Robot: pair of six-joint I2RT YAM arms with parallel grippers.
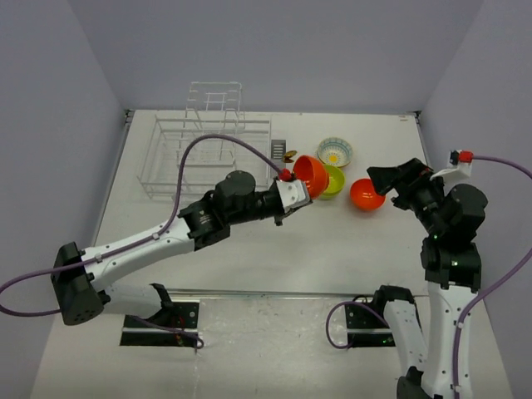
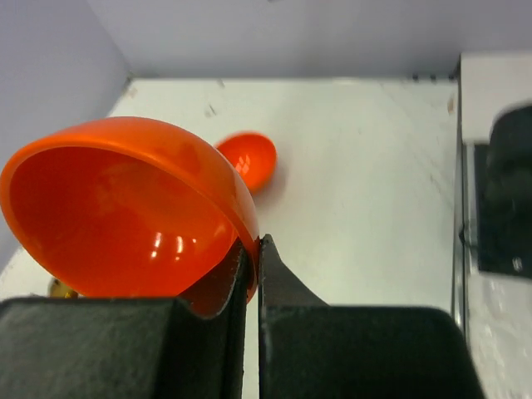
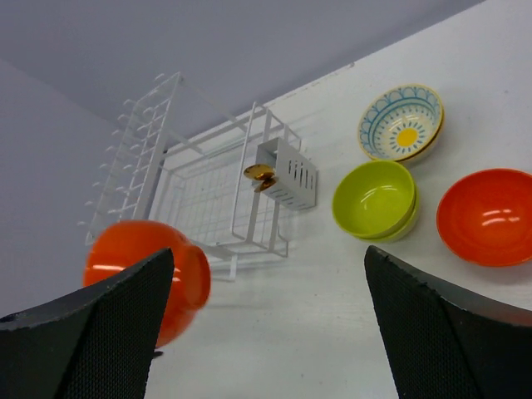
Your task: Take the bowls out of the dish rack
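- Right now the left gripper (image 2: 253,245) pinches the rim of the held bowl (image 2: 125,216), jaws pressed together on the thin wall, one finger inside and one outside.
- That held bowl hangs above the table (image 1: 332,249) just right of the rack (image 3: 208,191), past its basket (image 3: 287,174) end. It is close against the green bowl (image 1: 334,180); whether the two touch I cannot tell.
- It is tipped on edge, with its mouth facing back toward the left arm and its round bottom pointing away from the rack. It is plain glossy orange, smooth, with no pattern.
- Three more bowls sit mouth-up on the table right of the rack. The green bowl is nearest the rack, the flower bowl (image 3: 401,123) is behind it toward the back wall, and the orange bowl (image 3: 486,216) is farthest out.
- The right gripper (image 3: 268,253) is spread wide and holds nothing. It hovers farther from the rack than any bowl, just beside the orange bowl.
- I see no bowl left in the rack, so this looks like the last one coming out.
- The set-down falls to the right arm, I'd say: take the held bowl from the left gripper, roll it mouth-up, then lower it onto bare table right of the rack, on the near side of the green bowl.
- The risk is clipping the green bowl's rim on the way down.
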